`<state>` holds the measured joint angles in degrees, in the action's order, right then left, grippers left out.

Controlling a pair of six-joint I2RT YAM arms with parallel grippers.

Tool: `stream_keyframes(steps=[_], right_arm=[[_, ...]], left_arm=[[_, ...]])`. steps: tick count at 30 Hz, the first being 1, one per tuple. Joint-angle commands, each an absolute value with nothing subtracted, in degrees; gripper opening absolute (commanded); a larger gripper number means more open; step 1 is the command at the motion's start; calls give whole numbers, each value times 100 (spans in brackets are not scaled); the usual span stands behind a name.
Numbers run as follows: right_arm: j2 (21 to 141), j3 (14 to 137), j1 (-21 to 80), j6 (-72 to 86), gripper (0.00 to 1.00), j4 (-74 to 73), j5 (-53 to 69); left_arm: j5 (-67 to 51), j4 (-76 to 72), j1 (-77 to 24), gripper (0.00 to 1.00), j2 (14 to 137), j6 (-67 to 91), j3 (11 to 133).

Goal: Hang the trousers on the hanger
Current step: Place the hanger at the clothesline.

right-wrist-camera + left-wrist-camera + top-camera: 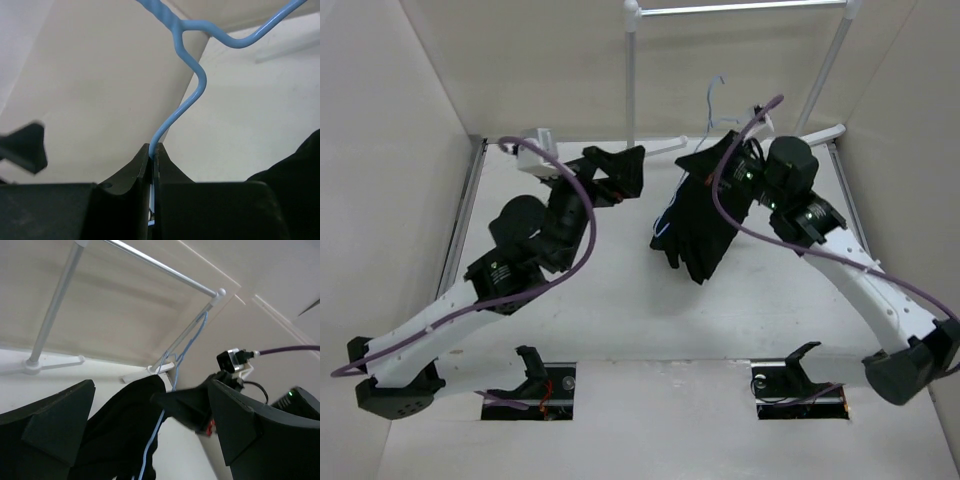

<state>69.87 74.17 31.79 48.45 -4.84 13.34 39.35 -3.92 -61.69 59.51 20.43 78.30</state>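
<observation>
The black trousers (695,220) hang draped over a thin pale blue wire hanger (716,102), its hook sticking up above the cloth. My right gripper (154,150) is shut on the hanger's wire (192,100) just below the twisted neck, and holds it off the table. A fold of trousers (297,175) shows at the right wrist view's lower right. My left gripper (632,170) stands wide open to the left of the trousers and apart from them. In the left wrist view the trousers (120,430) and hanger wire (187,347) lie ahead between its spread fingers (55,430).
A white clothes rack (630,70) stands at the back, with a top bar (740,8), a slanted pole (830,70) and feet on the table. Beige walls close in left, right and behind. A purple cable (720,190) loops over the right arm.
</observation>
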Motion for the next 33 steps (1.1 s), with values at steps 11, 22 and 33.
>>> stream_keyframes(steps=[11,22,33], right_arm=[[9859,11274,1192,4842,0,-579,2557],[11925,14525,594,5273,0,-1510,2962],[12533,15056,207,5467,0,-1749,3067]], left_arm=[[5255,509,-6139,100,4281,2267,5899],[5581,1020,-5920,100,3964,2408,5660],[5098,1046,-5295,100,4139,2540,5572]])
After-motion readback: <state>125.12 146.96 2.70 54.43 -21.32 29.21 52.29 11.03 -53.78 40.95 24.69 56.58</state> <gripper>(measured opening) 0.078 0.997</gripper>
